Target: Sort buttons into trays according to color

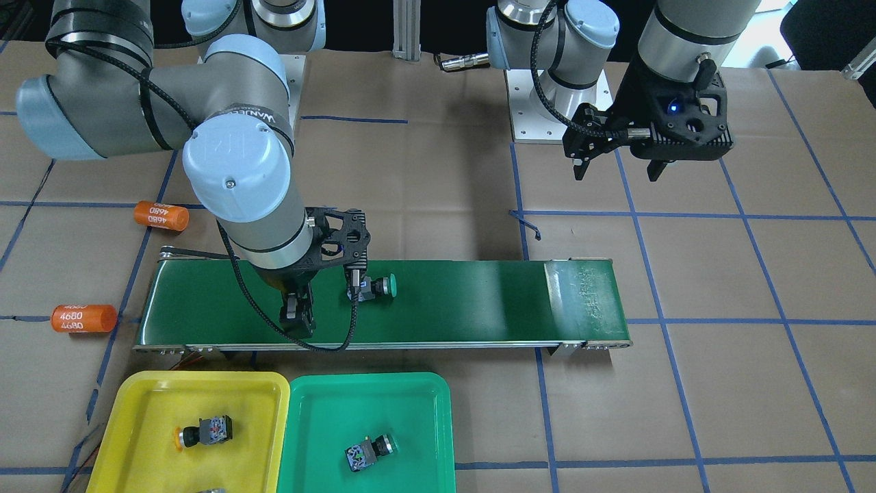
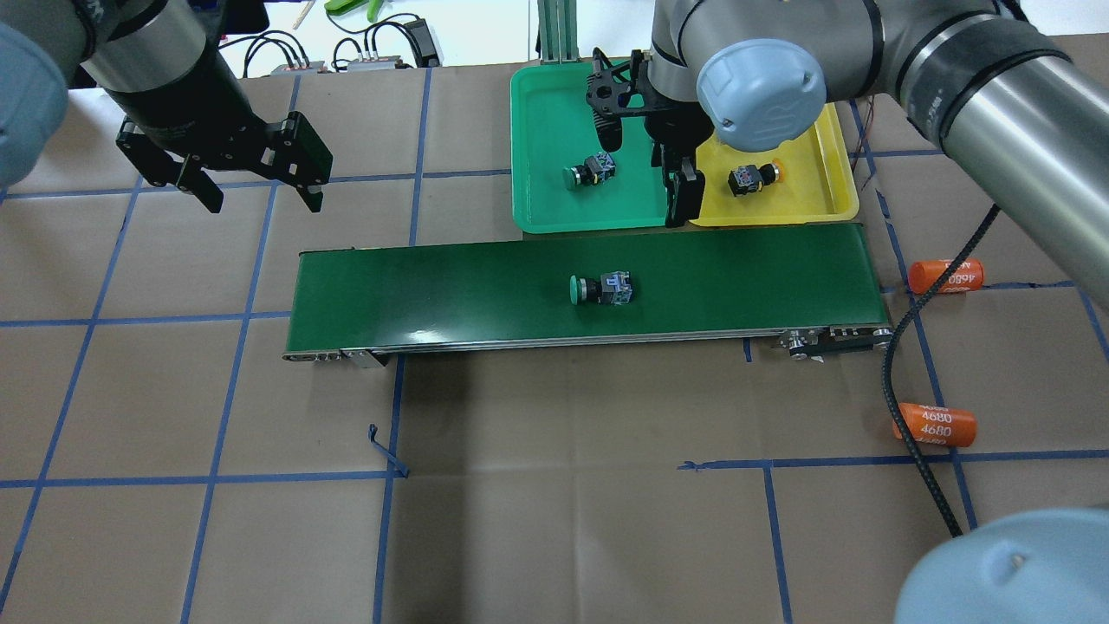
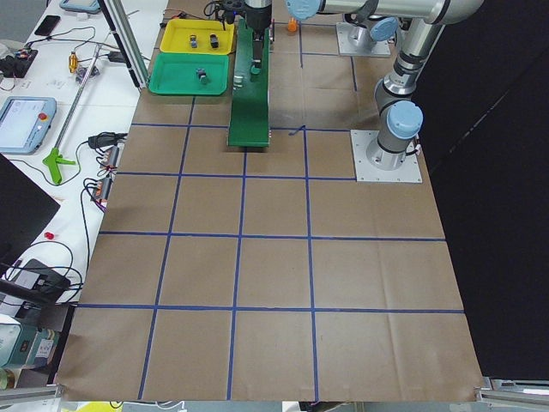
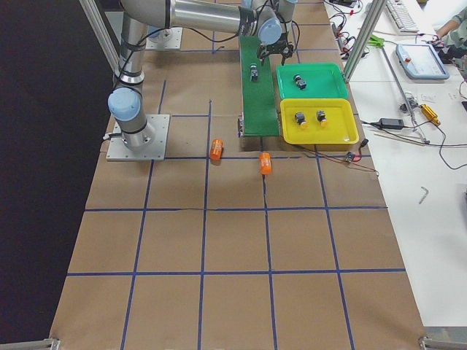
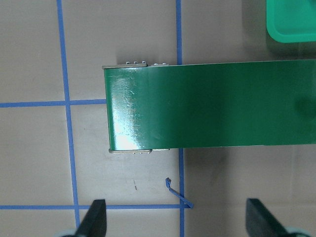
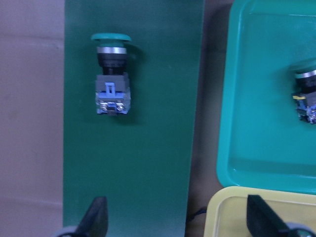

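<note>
Found one green-capped push-button with black-and-blue body (image 2: 599,289) lying on its side on the long dark-green conveyor belt (image 2: 433,290), untouched. Found right hand (image 2: 645,165) empty, fingers apart, raised near the belt's tray-side edge, clear of that button. Found left hand (image 2: 260,198) likewise spread and empty, off the belt's other end. Recorded a green-capped button (image 2: 587,172) in the shallow green plastic tray (image 2: 546,113) and a yellow-capped button (image 2: 752,178) in the bright yellow tray (image 2: 814,195). Judged step in hand: pickup of the belt button. Judged next move to require centring right hand over the block body, descending, closing, then carrying to the green tray.
</note>
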Motion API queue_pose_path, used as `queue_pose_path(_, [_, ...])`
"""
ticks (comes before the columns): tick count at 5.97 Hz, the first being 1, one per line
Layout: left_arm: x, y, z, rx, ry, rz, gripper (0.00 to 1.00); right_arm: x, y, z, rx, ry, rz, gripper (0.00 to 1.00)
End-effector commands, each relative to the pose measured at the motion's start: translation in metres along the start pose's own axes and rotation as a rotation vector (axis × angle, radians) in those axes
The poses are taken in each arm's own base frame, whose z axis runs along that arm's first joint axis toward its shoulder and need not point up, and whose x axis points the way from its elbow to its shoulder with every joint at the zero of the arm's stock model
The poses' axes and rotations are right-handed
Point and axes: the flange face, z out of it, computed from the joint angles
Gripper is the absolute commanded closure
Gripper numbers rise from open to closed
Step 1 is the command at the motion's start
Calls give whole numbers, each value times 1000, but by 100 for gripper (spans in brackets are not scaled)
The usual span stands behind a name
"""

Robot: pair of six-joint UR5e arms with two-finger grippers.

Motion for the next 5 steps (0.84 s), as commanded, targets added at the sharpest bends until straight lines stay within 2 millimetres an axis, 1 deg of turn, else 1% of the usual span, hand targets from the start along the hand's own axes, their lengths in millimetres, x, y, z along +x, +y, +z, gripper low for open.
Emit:
queue_pose_path(1, [-1,0,-2,4,2,-10,1,-29,-4,48,16,26,38,0])
queue_pose_path(2, [-1,0,-2,4,3,-11,1,-39,-4,75,51,33,39,0])
queue_pose_path(3, [-1,0,-2,4,2,-11,1,-42,5,83,60,34,44,0])
queue_pose_path(4, [-1,0,-2,4,2,-11,1,-43,21,93,54,14,43,0])
queue_pose_path(5, [-1,0,-2,4,2,-8,1,-44,43,101,58,-3,51,0])
